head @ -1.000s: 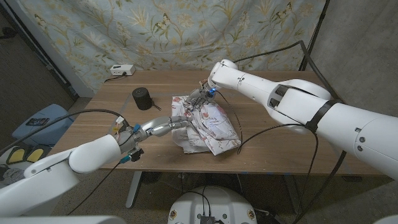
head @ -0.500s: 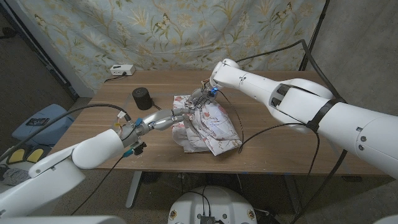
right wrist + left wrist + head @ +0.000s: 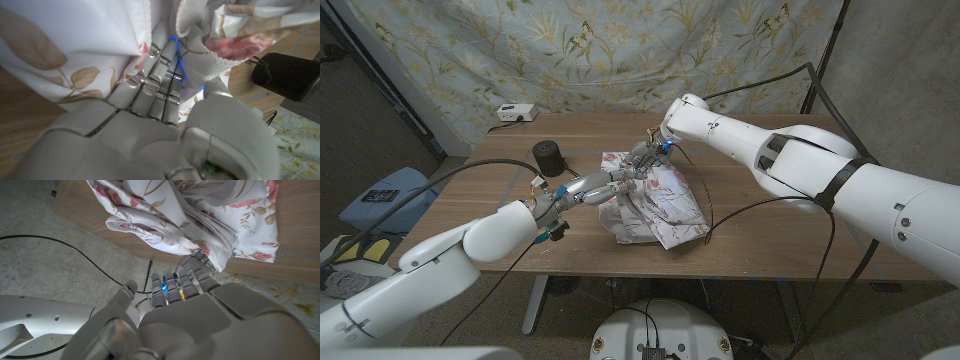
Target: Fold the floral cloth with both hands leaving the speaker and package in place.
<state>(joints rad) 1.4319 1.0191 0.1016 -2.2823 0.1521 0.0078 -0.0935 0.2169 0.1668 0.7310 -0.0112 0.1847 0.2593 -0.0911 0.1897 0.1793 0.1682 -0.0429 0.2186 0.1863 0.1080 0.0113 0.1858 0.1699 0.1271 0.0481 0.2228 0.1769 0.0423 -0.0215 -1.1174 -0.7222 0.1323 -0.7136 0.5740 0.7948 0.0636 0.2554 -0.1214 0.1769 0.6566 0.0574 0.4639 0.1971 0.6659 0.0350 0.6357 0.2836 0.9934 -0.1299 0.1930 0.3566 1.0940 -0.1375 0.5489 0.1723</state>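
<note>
The floral cloth (image 3: 658, 203) lies crumpled in the middle of the wooden table (image 3: 770, 215). My left hand (image 3: 603, 186) reaches in from the left, its fingertips (image 3: 199, 260) held open above the cloth while the thumb stands apart. At the cloth's far edge my right hand (image 3: 642, 158) is buried in the folds. There its thumb (image 3: 216, 97) and fingers (image 3: 160, 65) pinch a fold of the cloth (image 3: 75, 35). The black speaker (image 3: 549, 157) stands left of the cloth, apart from it, and also appears as the speaker (image 3: 285, 75) in the right wrist view.
A small white box (image 3: 516, 113) sits at the table's back left corner. A floral curtain (image 3: 620, 50) hangs behind the table. Cables (image 3: 760, 205) from my right arm drape over the table's right half. Bare wood lies to the right of the cloth.
My left hand has moved right and away from me, from the cloth's left side up over its edge. My right hand has hardly moved. The cloth's left side is bunched more.
</note>
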